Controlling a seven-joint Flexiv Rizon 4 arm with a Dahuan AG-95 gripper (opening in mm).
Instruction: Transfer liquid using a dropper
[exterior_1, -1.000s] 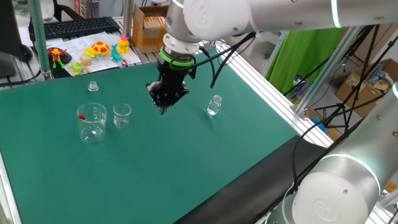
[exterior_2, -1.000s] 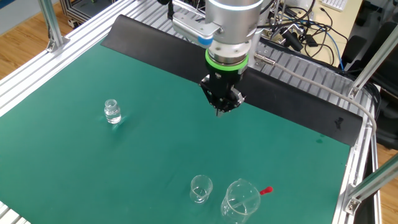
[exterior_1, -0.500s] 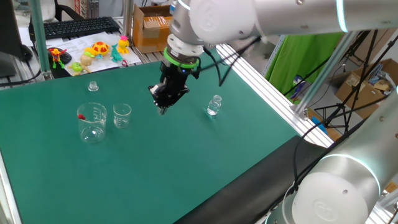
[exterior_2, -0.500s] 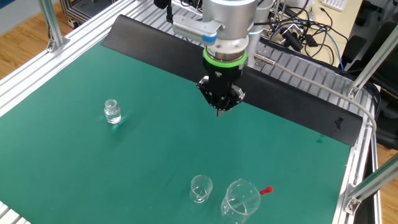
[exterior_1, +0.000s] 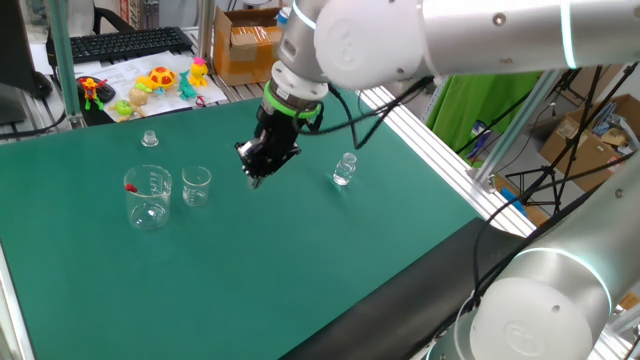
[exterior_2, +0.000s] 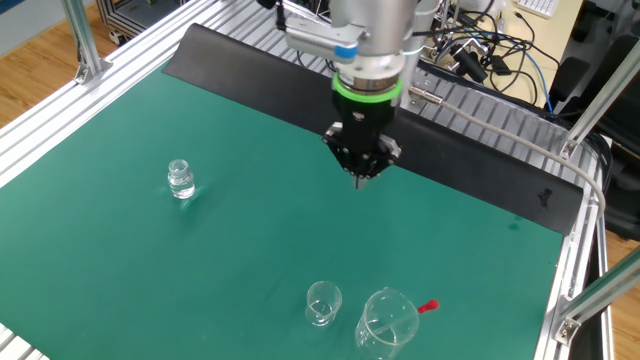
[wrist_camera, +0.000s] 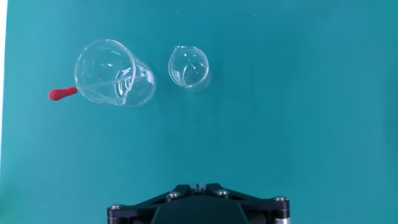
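Note:
The dropper (wrist_camera: 62, 94) leans in the large beaker (wrist_camera: 112, 74), its red bulb (exterior_1: 130, 186) poking over the rim; that bulb (exterior_2: 428, 306) shows beside the large beaker (exterior_2: 385, 322) in the other fixed view too. A small beaker (exterior_1: 196, 186) stands right beside the large beaker (exterior_1: 149, 197). My gripper (exterior_1: 254, 181) hangs above the green mat, to the right of the beakers, shut with nothing in it. It also shows as the gripper (exterior_2: 360, 181) in the other fixed view and as the gripper (wrist_camera: 199, 186) at the bottom edge of the hand view.
A small clear bottle (exterior_1: 344, 170) stands right of the gripper. A tiny glass stopper (exterior_1: 150, 138) sits behind the beakers. Toys and a keyboard (exterior_1: 125, 42) lie beyond the mat's far edge. Aluminium rails (exterior_2: 520, 140) border the table.
The gripper has shifted a little toward the beakers and tilted slightly. The beakers, dropper and bottle have not moved.

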